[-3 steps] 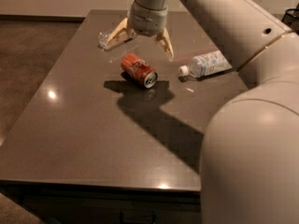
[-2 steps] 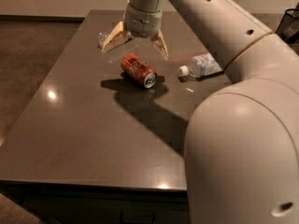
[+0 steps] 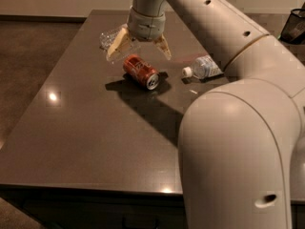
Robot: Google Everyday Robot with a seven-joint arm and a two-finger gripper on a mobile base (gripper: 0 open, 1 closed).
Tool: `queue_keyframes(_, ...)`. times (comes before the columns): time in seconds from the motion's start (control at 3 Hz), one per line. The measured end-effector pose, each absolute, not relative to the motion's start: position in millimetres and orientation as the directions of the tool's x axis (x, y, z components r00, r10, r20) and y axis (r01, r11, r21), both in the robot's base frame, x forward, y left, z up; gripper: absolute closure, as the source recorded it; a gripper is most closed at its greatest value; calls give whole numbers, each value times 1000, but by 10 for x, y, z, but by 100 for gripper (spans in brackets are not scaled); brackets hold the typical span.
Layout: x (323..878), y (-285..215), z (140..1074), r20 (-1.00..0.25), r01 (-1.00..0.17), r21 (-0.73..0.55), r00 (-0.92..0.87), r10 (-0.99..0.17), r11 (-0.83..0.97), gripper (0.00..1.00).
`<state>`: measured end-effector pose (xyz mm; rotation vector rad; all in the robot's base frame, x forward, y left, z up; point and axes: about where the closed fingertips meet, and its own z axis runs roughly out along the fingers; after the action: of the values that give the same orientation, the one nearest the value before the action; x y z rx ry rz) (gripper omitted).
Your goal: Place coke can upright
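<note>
The coke can (image 3: pixel 140 71) is red with a silver end and lies on its side on the dark table (image 3: pixel 86 128), its end facing the front right. My gripper (image 3: pixel 139 50) hangs just above and behind the can, fingers spread wide open, one tan fingertip (image 3: pixel 114 50) to the can's left and the other to its right. It holds nothing. The arm sweeps in from the right and fills the right part of the view.
A white-labelled plastic bottle (image 3: pixel 204 67) lies on its side right of the can. A clear plastic bottle (image 3: pixel 110 36) lies behind the gripper's left finger. A dark mesh basket (image 3: pixel 294 26) stands at the far right.
The gripper has shifted slightly left and lower toward the can, still open. The can and bottles have not moved.
</note>
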<state>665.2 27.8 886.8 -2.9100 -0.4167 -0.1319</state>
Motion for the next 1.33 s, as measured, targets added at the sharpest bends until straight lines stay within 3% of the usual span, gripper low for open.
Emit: queue_keyframes(1.33,6274,47,8378,-4,470,-105,881,473,-876,0)
